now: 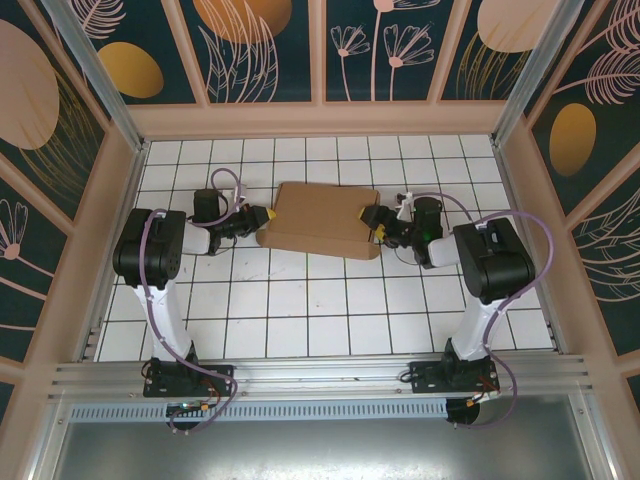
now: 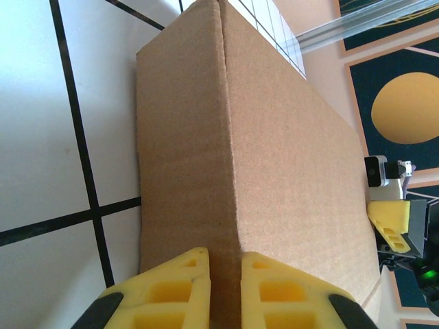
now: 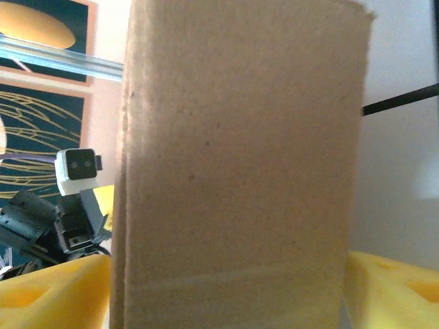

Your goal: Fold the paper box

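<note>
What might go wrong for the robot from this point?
The left gripper seems to pinch only a thin ridge of the paper box, so it might slip or crush it. The right gripper straddles the opposite end; uneven pushing may skew the box on the tiled table.

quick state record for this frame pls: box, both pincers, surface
box: brown cardboard box, lying flat between the two arms
surface: white tiled table
left pincer: closed almost fully at the box's left end, cardboard in the narrow gap
right pincer: fingers wide apart, one on each side of the cardboard at the box's right end; grip unclear
</note>
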You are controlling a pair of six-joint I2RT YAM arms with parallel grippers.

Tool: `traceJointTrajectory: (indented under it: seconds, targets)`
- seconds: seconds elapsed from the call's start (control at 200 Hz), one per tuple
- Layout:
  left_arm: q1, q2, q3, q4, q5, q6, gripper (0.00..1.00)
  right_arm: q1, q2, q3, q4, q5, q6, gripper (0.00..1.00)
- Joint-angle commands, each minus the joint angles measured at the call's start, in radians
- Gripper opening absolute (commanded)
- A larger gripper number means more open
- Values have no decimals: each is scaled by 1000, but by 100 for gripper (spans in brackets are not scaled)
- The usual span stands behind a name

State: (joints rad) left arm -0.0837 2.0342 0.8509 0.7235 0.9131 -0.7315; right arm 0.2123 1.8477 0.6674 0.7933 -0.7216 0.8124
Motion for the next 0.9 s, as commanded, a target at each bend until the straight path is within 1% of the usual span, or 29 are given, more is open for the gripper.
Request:
traceJointTrajectory:
  seconds: [0.0, 0.13, 0.21, 0.265, 0.33, 0.45, 0.51, 0.53, 0.596, 0.616, 0.701, 0.771, 0.786, 0.796, 0.861, 0.881, 0.891]
  targets:
    - [7, 48, -23, -97, -61, 20, 12, 11, 16, 0, 146, -70, 75, 80]
    - [9, 28, -12, -163, -91, 78, 17, 9, 35, -2, 301, -114, 175, 71]
    - [8, 23, -17, -158, -101, 88, 23, 9, 44, 4, 345, -126, 208, 67]
    - [9, 19, -30, -120, -102, 70, 28, 7, 37, 6, 328, -120, 201, 62]
    - [7, 7, -46, -73, -106, 53, 32, 7, 13, 2, 268, -93, 172, 57]
    - [7, -38, -70, -29, -131, 52, 48, 1, -46, -1, 141, -47, 102, 51]
    - [6, -58, -74, -18, -138, 59, 51, -6, -61, -5, 129, -45, 95, 45]
    - [6, -66, -76, -14, -139, 58, 52, -8, -63, -7, 133, -47, 97, 42]
    - [-2, -95, -88, 30, -144, 45, 56, -18, -69, -15, 151, -56, 111, 41]
    - [-6, -106, -91, 40, -149, 43, 60, -20, -72, -17, 149, -58, 111, 41]
    - [-31, -157, -94, 51, -195, 64, 65, -25, -90, -15, 122, -57, 93, 41]
    - [-61, -215, -104, 48, -269, 109, 67, -31, -112, -13, 90, -48, 79, 42]
    - [-69, -228, -107, 48, -289, 122, 74, -32, -117, -14, 83, -47, 76, 41]
    - [-74, -239, -110, 47, -303, 132, 75, -33, -122, -14, 77, -45, 74, 41]
    - [-121, -309, -124, 31, -406, 223, 79, -41, -146, -12, 34, -32, 54, 42]
    - [-139, -330, -128, 22, -447, 255, 89, -45, -155, -10, 16, -28, 47, 42]
    - [-148, -347, -129, 17, -469, 271, 91, -46, -159, -9, 7, -26, 43, 42]
